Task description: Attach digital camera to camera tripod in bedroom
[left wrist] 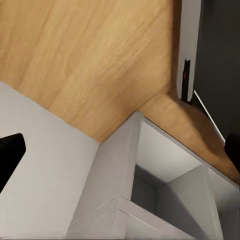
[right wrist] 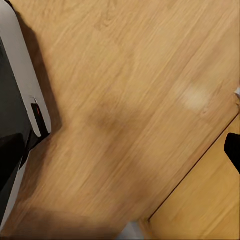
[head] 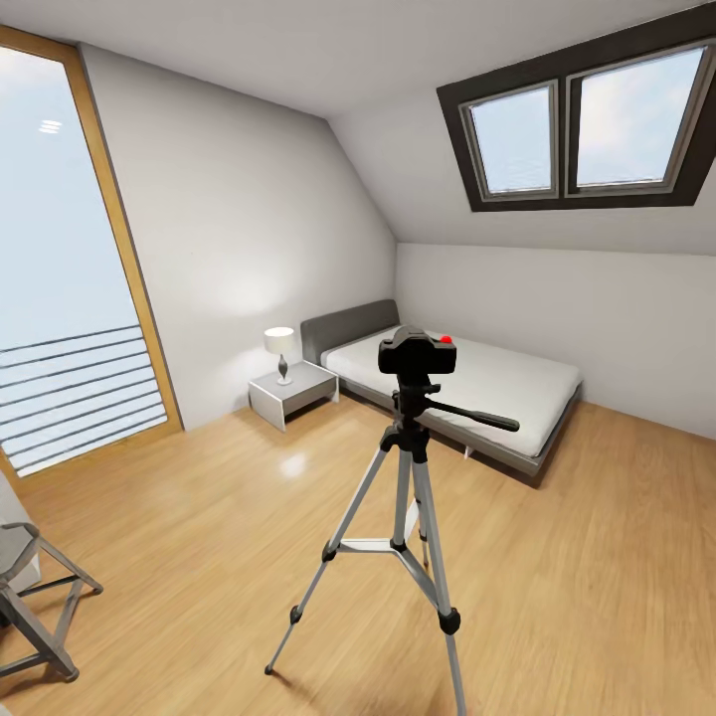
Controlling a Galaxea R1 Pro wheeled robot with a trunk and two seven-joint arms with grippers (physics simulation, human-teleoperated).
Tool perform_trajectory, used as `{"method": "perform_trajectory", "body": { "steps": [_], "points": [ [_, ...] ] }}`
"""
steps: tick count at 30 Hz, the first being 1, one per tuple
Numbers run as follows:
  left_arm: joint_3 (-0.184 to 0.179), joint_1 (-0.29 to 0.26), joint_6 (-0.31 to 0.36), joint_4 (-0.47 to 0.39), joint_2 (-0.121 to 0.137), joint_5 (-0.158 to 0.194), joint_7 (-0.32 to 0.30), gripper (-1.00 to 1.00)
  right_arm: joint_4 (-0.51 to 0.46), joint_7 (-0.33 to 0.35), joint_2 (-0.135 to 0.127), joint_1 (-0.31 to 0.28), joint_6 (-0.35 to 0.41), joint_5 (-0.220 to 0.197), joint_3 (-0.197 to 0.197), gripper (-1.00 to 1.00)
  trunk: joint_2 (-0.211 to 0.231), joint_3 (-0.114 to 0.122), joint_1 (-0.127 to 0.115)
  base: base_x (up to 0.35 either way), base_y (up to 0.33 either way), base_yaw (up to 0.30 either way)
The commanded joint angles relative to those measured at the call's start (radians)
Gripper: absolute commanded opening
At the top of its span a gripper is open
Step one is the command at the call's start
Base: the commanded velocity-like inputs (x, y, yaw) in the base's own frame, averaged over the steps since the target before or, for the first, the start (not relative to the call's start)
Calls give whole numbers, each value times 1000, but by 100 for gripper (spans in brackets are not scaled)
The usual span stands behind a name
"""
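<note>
In the head view the camera tripod (head: 403,497) stands on the bedroom's wood floor straight ahead, its silver legs spread and its black handle pointing right. The digital camera (head: 418,353), black with a red button, sits on top of the tripod's pan head. My left gripper (left wrist: 120,155) hangs open over the floor and a grey shelf unit (left wrist: 150,190), one black fingertip (left wrist: 9,152) at each side of the left wrist view. My right gripper (right wrist: 120,155) is open over bare wood floor (right wrist: 130,100), nothing between its fingers.
A low grey bed (head: 497,383) lies behind the tripod, with a grey nightstand (head: 293,391) and lamp (head: 281,350) to its left. A tall glazed door (head: 60,278) fills the left wall. A dark metal stool (head: 35,597) stands at the near left. Skylights (head: 587,124) are above.
</note>
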Motion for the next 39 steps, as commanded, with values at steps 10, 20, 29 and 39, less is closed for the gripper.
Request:
{"method": "perform_trajectory", "body": {
  "steps": [10,20,29,39],
  "points": [
    [86,19,0,-2,16,13,-2,100,1,-3,11,3,-6,6,-7,100,-1,-1,0,0,0,0],
    [191,21,-12,-4,14,15,-2,100,-2,-2,12,4,-33,6,-10,100,-1,-1,0,0,0,0],
    [206,21,-54,-5,13,15,-2,100,-4,-2,12,4,-117,6,-10,100,-1,-1,0,0,0,0],
    [207,21,-61,-6,6,15,-2,100,-4,-2,12,4,-141,6,-10,100,-1,-1,0,0,0,0]
  ]
}}
